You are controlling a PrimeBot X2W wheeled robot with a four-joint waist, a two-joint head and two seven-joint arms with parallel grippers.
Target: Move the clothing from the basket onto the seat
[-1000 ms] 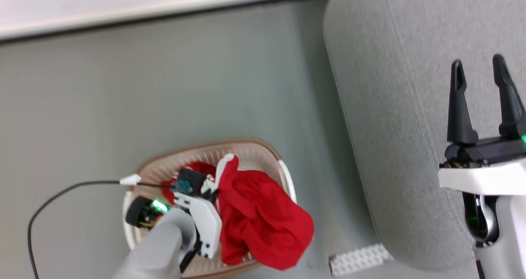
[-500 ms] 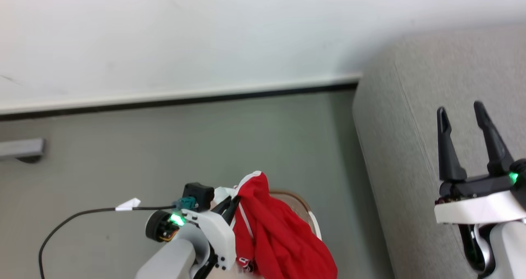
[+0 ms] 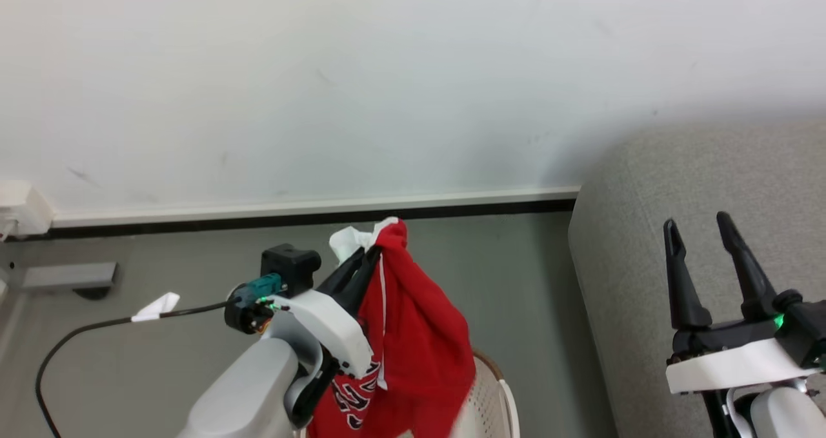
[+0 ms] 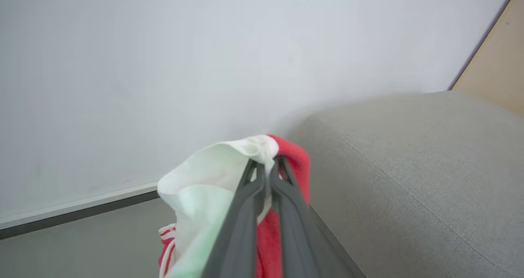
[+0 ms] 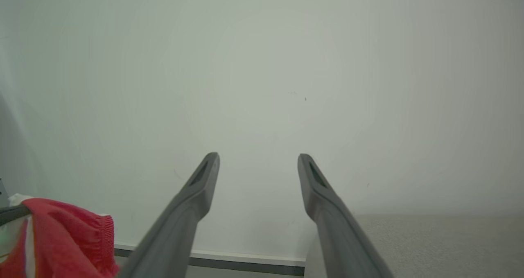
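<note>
1. Above the basket [image 3: 493, 396], our left tool [image 3: 362, 257] is clenched on the clothing [image 3: 416, 335], which hangs red toward it.
2. Our right tool [image 3: 697, 224] stands released and empty by the seat [image 3: 619, 283].
3. We judge: lift the hem clear of the basket, then swing right over the seat.
4. The left wrist view shows the pinch on white trim; the head view shows the lettering.

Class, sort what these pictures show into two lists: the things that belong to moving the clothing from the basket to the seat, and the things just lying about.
Belongs to the job:
red jersey, pinched in the shut left gripper
basket
seat
right gripper, open

Just lying about:
black cable
grey box by the wall
white box above it
</note>
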